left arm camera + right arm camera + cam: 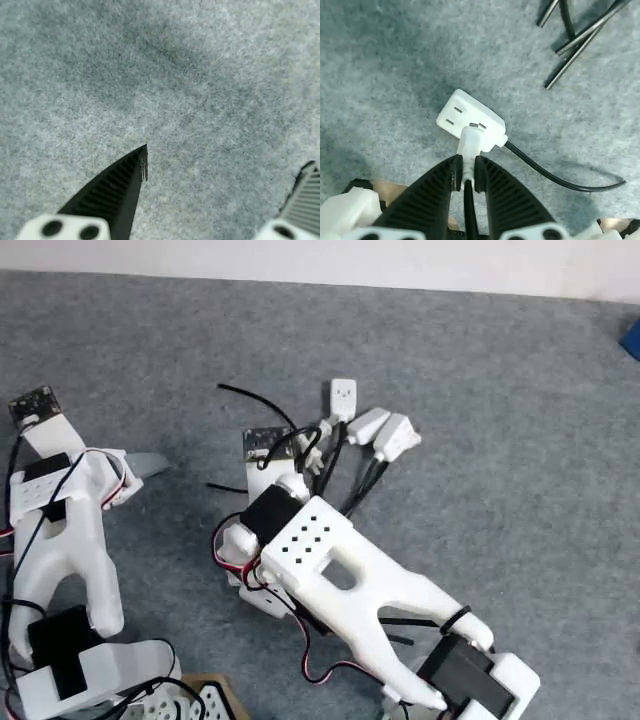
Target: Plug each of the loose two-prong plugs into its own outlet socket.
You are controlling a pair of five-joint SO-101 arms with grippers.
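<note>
A white outlet block (466, 118) lies on the grey carpet, one pair of its slots bare. A white two-prong plug (470, 141) sits with its prongs at the block's other socket, and my right gripper (468, 162) is shut on the plug's body. In the high view this gripper (312, 445) is at mid-table beside a white outlet (343, 395) and two more white plug bodies (368, 425) (397, 437) with black cords. My left gripper (227, 156) hangs open over bare carpet, off to the left (140, 465).
Black cords (575, 37) cross the carpet beyond the outlet block, and its own cord (555, 177) trails off sideways. A loose black wire (250, 398) curves near the right arm. A blue object (632, 338) sits at the far right edge.
</note>
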